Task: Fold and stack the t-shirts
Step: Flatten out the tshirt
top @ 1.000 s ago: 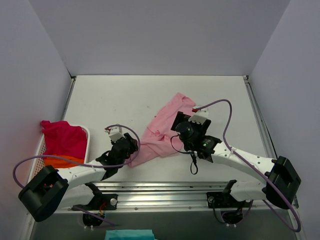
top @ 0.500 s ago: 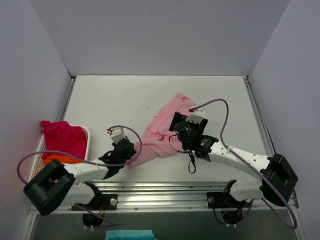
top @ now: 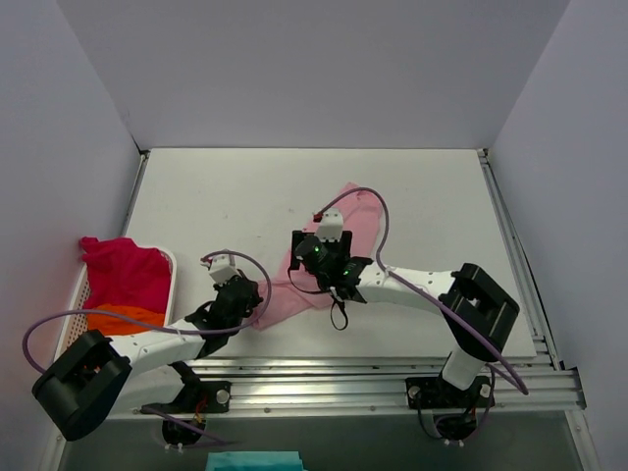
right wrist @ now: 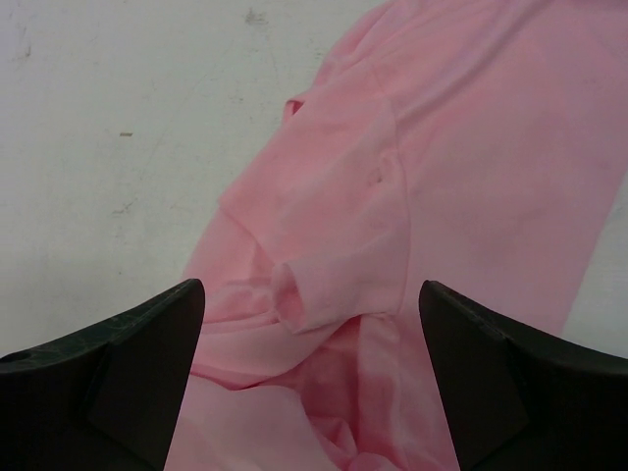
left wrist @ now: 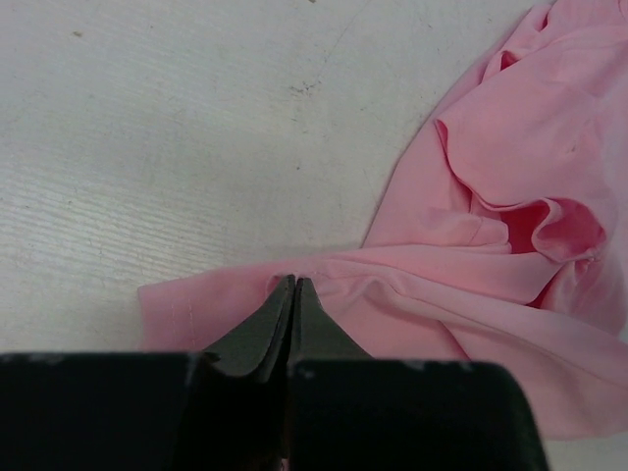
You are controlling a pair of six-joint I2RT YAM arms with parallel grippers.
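Observation:
The light pink t-shirt (top: 355,214) lies crumpled on the white table, running from the middle down to the left. My left gripper (top: 257,308) is shut on the shirt's near-left hem; in the left wrist view the jaws (left wrist: 294,285) are pinched together on the pink edge (left wrist: 412,275). My right gripper (top: 306,257) is open and empty, hovering over the shirt's middle; its fingers (right wrist: 147,339) straddle a folded sleeve (right wrist: 334,255). The magenta-red t-shirt (top: 123,267) and the orange t-shirt (top: 123,317) lie in a basket at the left.
A white basket (top: 175,273) stands at the table's left edge by the wall. The metal rail (top: 324,378) runs along the near edge. Something teal (top: 240,461) shows below the rail. Grey walls close in the left, right and back.
My right gripper has moved left across the pink shirt, from its right side to its middle. My left gripper has shut on the hem and has barely moved.

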